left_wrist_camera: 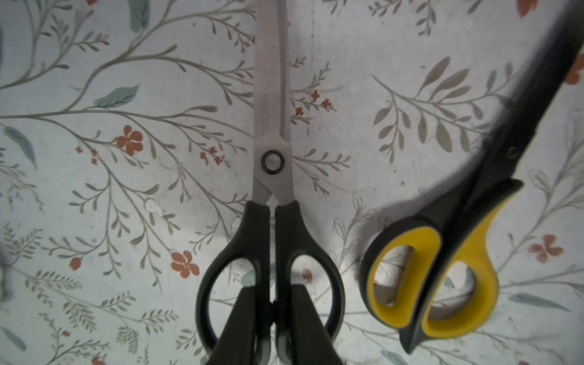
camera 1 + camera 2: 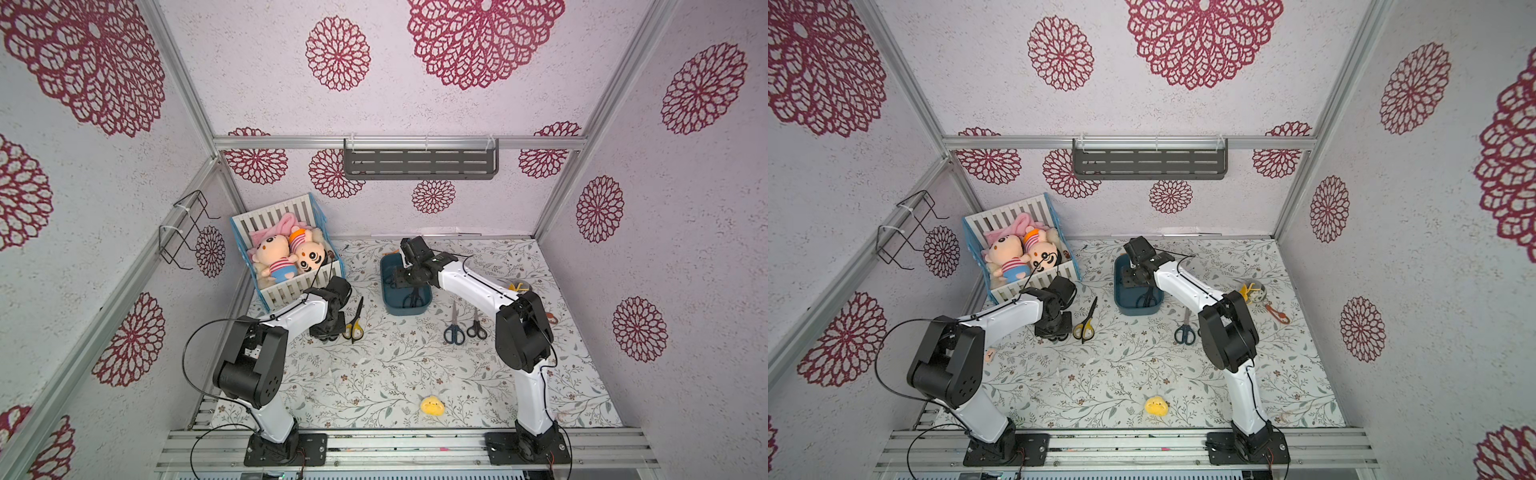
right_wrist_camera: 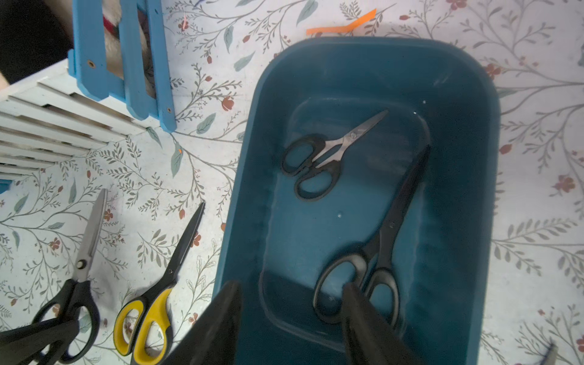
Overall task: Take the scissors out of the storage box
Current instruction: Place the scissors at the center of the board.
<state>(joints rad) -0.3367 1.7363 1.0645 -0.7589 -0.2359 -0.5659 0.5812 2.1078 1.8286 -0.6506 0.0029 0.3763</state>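
The dark teal storage box (image 2: 384,272) (image 2: 1119,286) (image 3: 474,158) stands at the middle back of the table. Two pairs lie in it: small black-handled scissors (image 3: 319,161) and long black scissors (image 3: 387,243). My right gripper (image 3: 292,284) (image 2: 397,282) hangs open over the box's near end, one finger above the long pair's handle loop. My left gripper (image 1: 273,289) (image 2: 326,334) is shut on the handles of black-handled scissors (image 1: 273,158) (image 3: 80,265), low at the cloth. Yellow-and-black scissors (image 1: 442,268) (image 2: 353,326) lie beside them. Dark-blue-handled scissors (image 2: 454,332) and another black pair (image 2: 476,328) lie right of the box.
A blue-and-white slatted crate (image 2: 286,293) of plush dolls stands at the back left, close to my left arm. A yellow plush toy (image 2: 432,405) lies near the front edge. Small orange and yellow items (image 2: 1277,313) sit at the right. A grey shelf (image 2: 419,164) hangs on the back wall.
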